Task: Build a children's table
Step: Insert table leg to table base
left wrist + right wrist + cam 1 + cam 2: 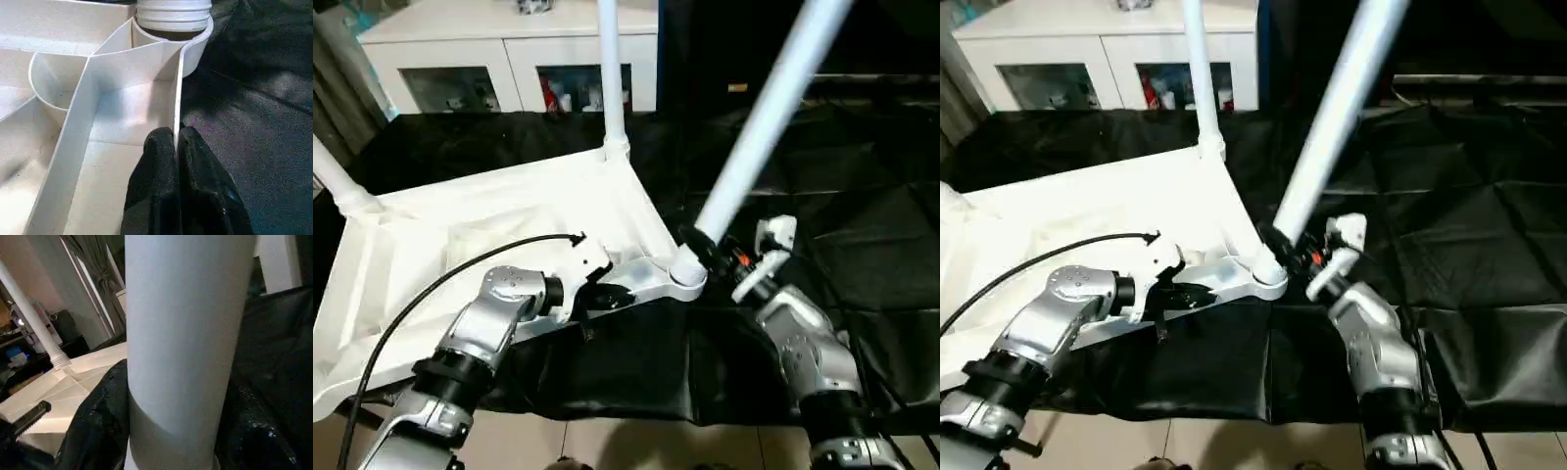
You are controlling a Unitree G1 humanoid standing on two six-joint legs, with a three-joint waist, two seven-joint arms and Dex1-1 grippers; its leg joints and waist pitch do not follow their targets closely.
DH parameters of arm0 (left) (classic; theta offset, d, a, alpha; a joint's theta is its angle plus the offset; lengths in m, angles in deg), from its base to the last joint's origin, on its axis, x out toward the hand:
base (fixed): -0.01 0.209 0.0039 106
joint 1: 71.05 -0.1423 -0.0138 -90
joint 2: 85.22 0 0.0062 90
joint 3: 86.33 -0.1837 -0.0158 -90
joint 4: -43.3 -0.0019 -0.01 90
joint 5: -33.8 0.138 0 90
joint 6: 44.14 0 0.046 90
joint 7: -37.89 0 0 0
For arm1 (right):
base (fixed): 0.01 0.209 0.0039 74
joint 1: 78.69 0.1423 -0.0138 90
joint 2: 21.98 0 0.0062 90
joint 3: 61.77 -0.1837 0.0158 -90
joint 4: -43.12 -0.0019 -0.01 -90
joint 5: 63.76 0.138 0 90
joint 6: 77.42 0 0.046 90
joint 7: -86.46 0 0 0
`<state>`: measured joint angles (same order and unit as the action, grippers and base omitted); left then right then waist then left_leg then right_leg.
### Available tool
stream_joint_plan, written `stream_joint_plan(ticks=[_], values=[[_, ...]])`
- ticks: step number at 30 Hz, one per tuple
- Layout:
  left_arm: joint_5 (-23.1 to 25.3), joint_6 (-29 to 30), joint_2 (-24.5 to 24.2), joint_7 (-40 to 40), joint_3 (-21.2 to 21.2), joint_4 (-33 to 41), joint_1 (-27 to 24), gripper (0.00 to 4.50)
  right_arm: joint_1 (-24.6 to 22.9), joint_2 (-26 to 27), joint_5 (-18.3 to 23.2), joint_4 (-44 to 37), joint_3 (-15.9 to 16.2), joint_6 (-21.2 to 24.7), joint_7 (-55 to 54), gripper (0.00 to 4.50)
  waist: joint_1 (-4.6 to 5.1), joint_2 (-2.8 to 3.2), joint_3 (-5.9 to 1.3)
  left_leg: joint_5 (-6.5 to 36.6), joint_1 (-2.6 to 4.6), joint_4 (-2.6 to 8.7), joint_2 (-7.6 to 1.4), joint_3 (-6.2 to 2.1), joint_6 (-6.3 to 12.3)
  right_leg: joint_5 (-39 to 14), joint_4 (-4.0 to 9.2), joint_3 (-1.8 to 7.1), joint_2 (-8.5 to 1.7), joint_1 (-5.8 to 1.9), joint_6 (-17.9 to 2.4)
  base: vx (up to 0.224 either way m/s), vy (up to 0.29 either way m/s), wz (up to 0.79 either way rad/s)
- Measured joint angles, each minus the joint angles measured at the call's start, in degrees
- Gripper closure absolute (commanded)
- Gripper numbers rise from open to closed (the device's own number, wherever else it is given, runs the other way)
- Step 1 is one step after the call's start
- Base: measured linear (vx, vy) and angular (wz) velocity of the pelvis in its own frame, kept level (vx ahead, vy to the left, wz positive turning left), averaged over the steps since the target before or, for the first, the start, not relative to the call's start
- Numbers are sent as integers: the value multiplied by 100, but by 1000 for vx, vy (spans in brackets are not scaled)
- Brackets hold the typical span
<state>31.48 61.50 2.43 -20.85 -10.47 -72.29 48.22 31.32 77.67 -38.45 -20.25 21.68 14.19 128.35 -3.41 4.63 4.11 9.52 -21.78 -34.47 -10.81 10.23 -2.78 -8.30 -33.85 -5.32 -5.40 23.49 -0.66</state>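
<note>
1. The left hand [177, 147] pinches the thin side wall of the table top [509, 211], just beside its near corner socket [683, 279]
2. The right hand [171, 431] grips the tilted leg [759, 127] low down, its foot at that socket
3. The table top lies underside up on black sheeting [822, 245], two more legs [610, 69] standing in far sockets
4. A white cabinet [509, 49] stands behind

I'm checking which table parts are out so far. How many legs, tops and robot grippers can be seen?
Table legs: 3: far leg, left leg, tilted leg at the near corner socket
Table tops: 1: table top, upside down
Grippers: 2: left gripper, right gripper
Total: 6
</note>
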Motion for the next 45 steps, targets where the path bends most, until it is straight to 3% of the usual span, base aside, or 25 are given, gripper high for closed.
stream_joint_plan(ticks=[5,9,16,21,29,42,45], values=[[0,-69,42,51,0,-202,48,450,-160,88,14,96,-75,-238,6,262,37,14,-7,1,58,9,1,-10,-1,-1,36,-12,1,-62,2,0,0,0],[1,-78,69,56,0,-241,67,450,-215,84,-16,45,-47,-328,-21,262,49,19,-10,1,62,33,7,-11,0,-1,78,-16,2,-79,2,0,0,0],[29,-185,33,82,-24,-250,67,450,16,-363,-694,-202,506,-335,-24,262,63,16,-10,1,62,35,9,-17,0,-1,76,-16,4,-79,2,0,0,0],[81,-248,11,89,-25,-255,67,450,288,-631,-1011,-192,814,-135,149,262,121,-25,-4,1,59,37,11,-18,0,-2,78,-16,4,-76,3,0,0,0],[92,-313,-185,-131,-67,-209,67,450,693,-1042,-1175,-99,1164,265,898,262,148,-145,7,1,61,54,11,-18,-1,-3,80,-18,4,-68,4,0,0,0],[100,-456,-604,-817,-278,-2,107,450,1272,-1212,-1222,707,1382,66,2211,262,141,-342,1,14,65,103,6,-16,-19,-22,86,-16,12,-55,20,0,0,0],[99,-462,-673,-927,-300,18,128,450,1323,-1203,-1188,799,1384,14,2399,262,124,-363,8,14,71,127,6,-14,-20,-32,86,-16,14,-51,17,0,0,0]])
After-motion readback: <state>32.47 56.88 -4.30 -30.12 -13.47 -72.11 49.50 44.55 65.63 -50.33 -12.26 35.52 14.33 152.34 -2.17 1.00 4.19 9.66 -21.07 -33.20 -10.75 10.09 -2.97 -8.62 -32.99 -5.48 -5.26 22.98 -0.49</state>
